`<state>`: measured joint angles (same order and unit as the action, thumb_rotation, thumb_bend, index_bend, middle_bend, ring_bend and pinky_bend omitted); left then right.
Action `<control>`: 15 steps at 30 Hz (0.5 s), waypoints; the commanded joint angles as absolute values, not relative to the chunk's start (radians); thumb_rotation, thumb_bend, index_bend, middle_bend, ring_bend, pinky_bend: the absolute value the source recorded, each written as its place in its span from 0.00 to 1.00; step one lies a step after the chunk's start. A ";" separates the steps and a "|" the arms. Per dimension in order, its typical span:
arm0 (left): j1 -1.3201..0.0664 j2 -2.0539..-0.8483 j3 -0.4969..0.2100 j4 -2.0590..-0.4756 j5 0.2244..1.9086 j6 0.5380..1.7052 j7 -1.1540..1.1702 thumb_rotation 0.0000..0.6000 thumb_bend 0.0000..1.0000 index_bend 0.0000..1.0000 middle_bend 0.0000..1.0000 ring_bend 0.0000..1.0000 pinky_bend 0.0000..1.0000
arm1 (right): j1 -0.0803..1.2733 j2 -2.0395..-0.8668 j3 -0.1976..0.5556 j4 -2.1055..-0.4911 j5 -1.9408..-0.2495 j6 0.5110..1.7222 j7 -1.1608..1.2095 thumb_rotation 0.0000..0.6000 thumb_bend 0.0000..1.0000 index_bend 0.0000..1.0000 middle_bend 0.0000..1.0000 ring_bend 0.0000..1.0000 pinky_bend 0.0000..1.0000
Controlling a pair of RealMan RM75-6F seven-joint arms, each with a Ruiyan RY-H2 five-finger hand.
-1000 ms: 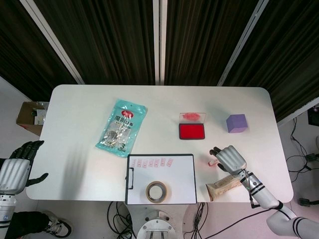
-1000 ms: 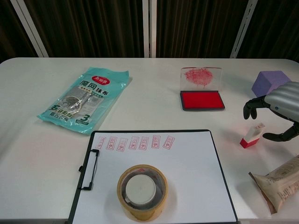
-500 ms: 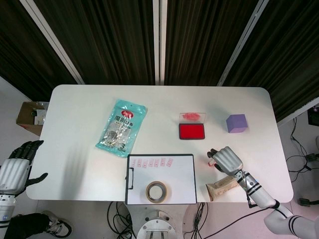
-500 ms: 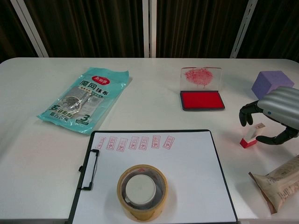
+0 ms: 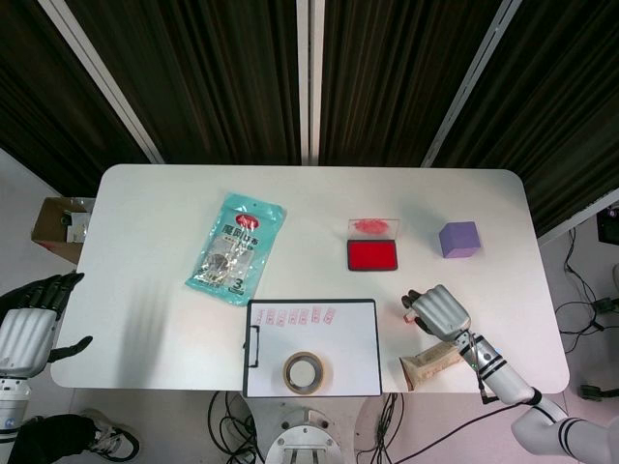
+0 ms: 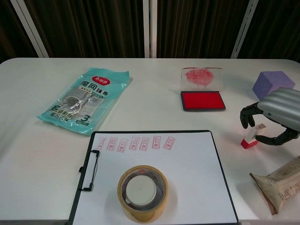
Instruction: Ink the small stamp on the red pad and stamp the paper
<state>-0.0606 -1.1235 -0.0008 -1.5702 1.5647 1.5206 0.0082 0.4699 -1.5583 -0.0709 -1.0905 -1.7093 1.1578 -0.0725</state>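
Red-based stamp (image 6: 251, 135) stands on the counter (image 6: 154, 103), between the right robot hand's (image 6: 273, 117) curled fingers; grasp closure cannot be confirmed. Inking at the pad (image 6: 202, 101), up-left, and stamping the paper (image 6: 187, 178) remain.

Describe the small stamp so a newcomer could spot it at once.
Start at the black clipboard with white paper, then look right along the white table. The small white stamp with a red base stands upright there, under the right hand, far smaller than the neighbouring tan snack packet.
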 commanded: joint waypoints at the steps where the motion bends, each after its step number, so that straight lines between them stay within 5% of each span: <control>1: -0.060 -1.124 -0.001 -1.569 1.564 1.520 0.007 1.00 0.00 0.12 0.14 0.12 0.24 | 0.471 -1.562 -0.072 -1.087 -1.707 1.156 -0.075 1.00 0.25 0.50 0.49 0.82 1.00; 15: -0.057 -1.126 -0.001 -1.560 1.561 1.523 -0.005 1.00 0.00 0.12 0.14 0.12 0.24 | 0.473 -1.582 -0.058 -1.058 -1.706 1.206 -0.056 1.00 0.40 0.68 0.63 0.86 1.00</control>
